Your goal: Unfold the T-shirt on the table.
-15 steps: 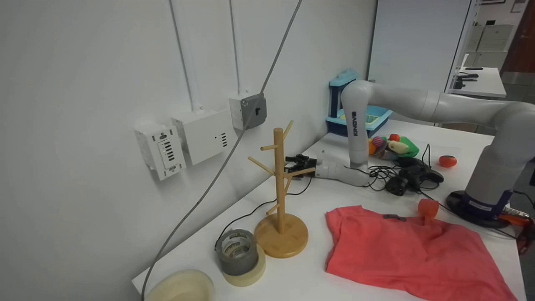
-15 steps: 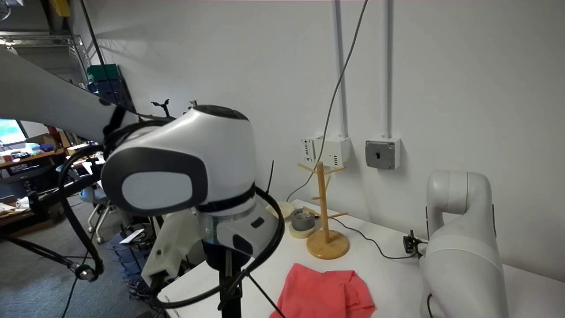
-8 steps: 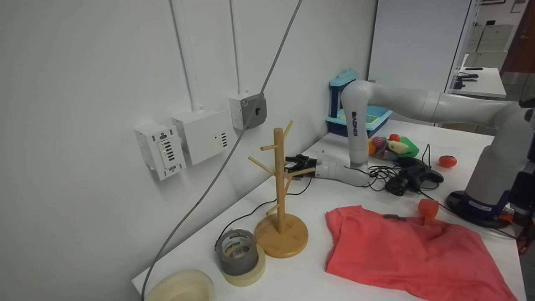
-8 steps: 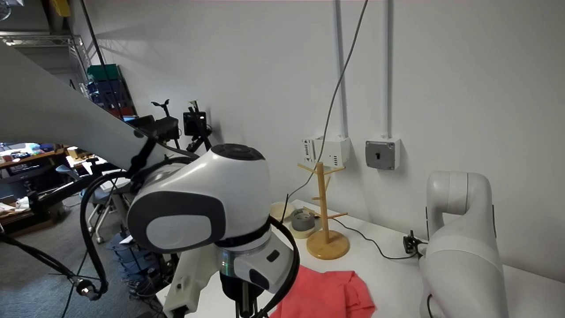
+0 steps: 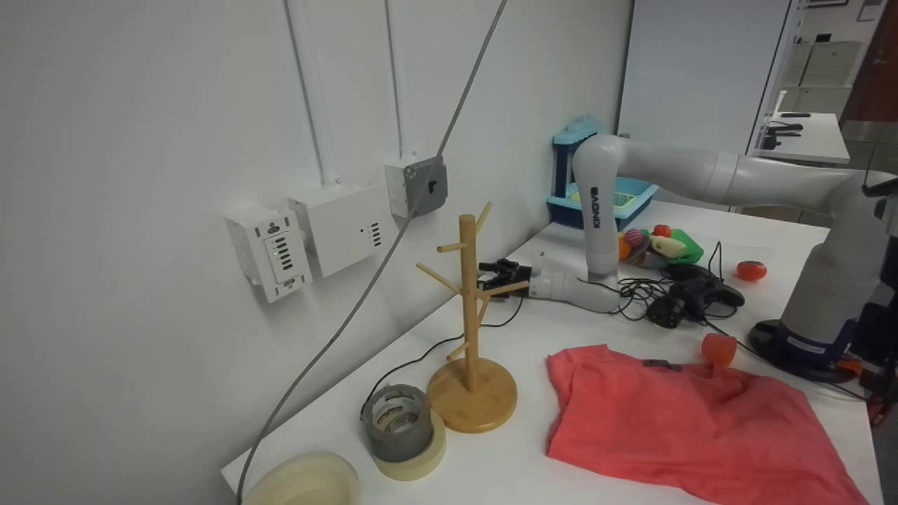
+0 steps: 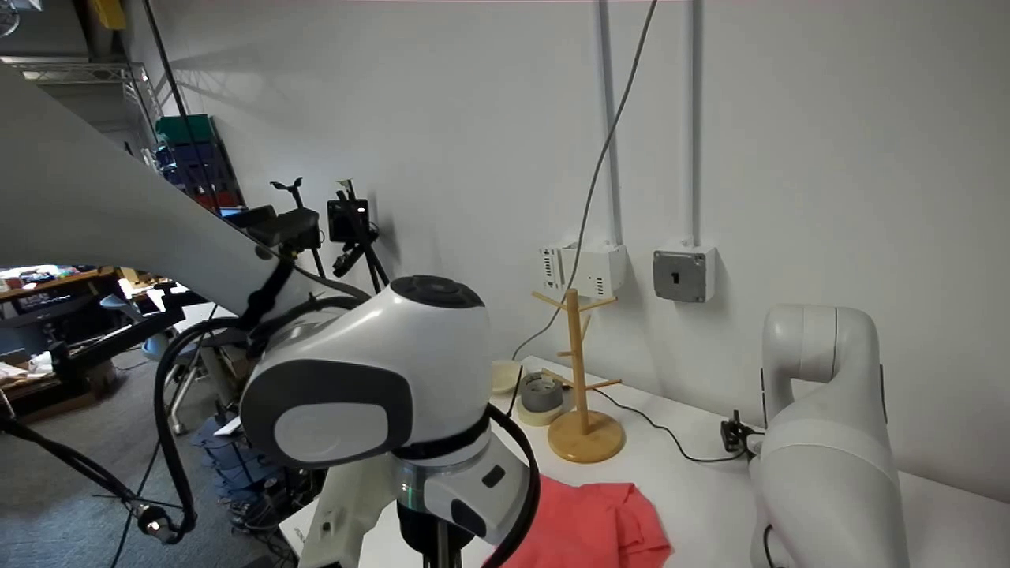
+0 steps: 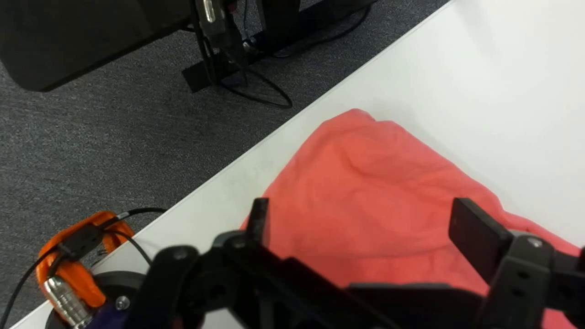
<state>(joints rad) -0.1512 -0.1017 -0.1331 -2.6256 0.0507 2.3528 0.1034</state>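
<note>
The coral-red T-shirt [image 5: 687,421] lies wrinkled on the white table [image 5: 519,463], with a dark label at its far edge. It also shows in an exterior view [image 6: 600,525], partly hidden behind my arm. In the wrist view one rounded corner of the T-shirt [image 7: 356,183] points toward the table edge. My gripper [image 7: 361,203] is open, its black fingers [image 7: 477,237] wide apart with only the T-shirt seen between them. It appears to be above the cloth; the height is hard to tell. Its dark body shows at the right edge in an exterior view [image 5: 885,344].
A wooden mug tree [image 5: 471,393] and tape rolls [image 5: 400,428] stand beside the T-shirt. A small red object [image 5: 719,349] touches its far edge. A second robot arm [image 5: 828,301], a black controller [image 5: 694,298] and cables lie beyond. The table edge [image 7: 292,119] is close by.
My arm has moved down and to the right in an exterior view, covering more of the T-shirt. The dark gripper body has come in at the right edge elsewhere. The T-shirt has not moved.
</note>
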